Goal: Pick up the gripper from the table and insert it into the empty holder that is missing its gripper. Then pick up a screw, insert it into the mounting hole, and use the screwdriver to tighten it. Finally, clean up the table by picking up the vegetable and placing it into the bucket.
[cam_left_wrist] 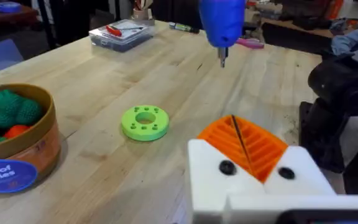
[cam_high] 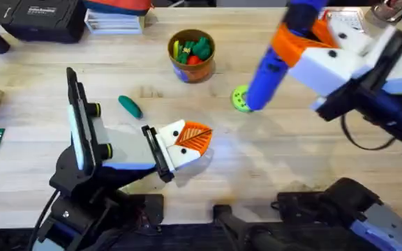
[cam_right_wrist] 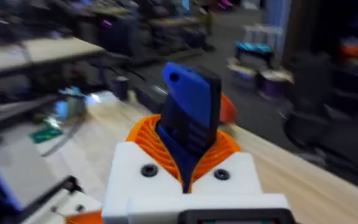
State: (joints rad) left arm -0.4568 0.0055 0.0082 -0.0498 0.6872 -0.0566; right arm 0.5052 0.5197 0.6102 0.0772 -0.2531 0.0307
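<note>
Right gripper [cam_high: 306, 45] fingers clamp the screwdriver [cam_high: 271, 66], tip angled down toward the table [cam_high: 292, 160]; left gripper [cam_high: 187, 143] fingers closed, empty.

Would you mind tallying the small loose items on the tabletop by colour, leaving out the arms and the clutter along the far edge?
Blue: 1, the screwdriver held in the right gripper
Bright green: 1, the disc
Teal-green: 1, the vegetable
Brown-orange: 1, the bucket holding toys
Total: 4

The screwdriver [cam_left_wrist: 221, 22] is cropped above, its tip apparently blurred.
</note>
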